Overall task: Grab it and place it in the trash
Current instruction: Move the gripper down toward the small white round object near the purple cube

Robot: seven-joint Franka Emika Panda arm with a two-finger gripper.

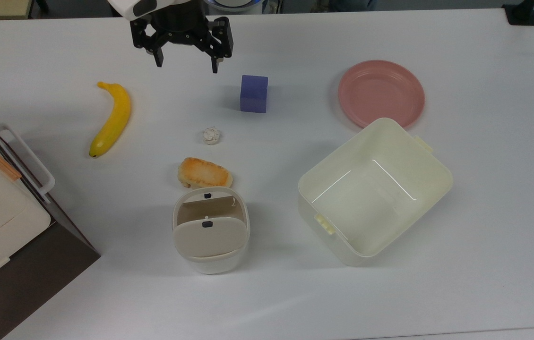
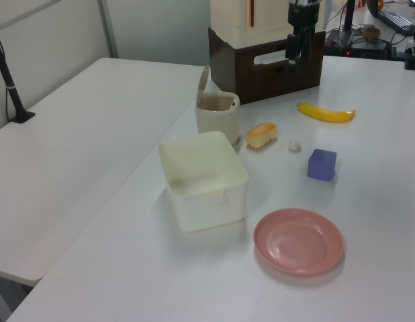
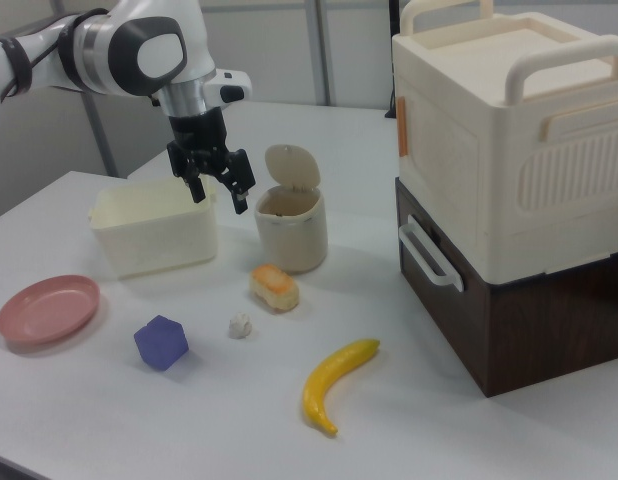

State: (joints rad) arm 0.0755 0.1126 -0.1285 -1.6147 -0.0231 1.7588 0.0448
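A small crumpled white paper ball [image 1: 211, 136] [image 2: 295, 145] [image 3: 240, 325] lies on the white table, between a purple block and a bread roll. The trash [image 1: 210, 230] [image 2: 217, 114] [image 3: 290, 226] is a small rounded beige bin with its swing flap tipped open, just past the bread roll. My gripper [image 1: 186, 63] [image 3: 219, 196] hangs open and empty above the table, well above and away from the paper ball, at the top view's upper edge.
A golden bread roll [image 1: 204, 173] sits between ball and bin. A purple block [image 1: 254, 93], a banana [image 1: 111, 119], a pink plate [image 1: 381, 93] and a cream square tub [image 1: 374, 191] stand around. A large cream-and-brown box [image 3: 504, 180] occupies the top view's left edge.
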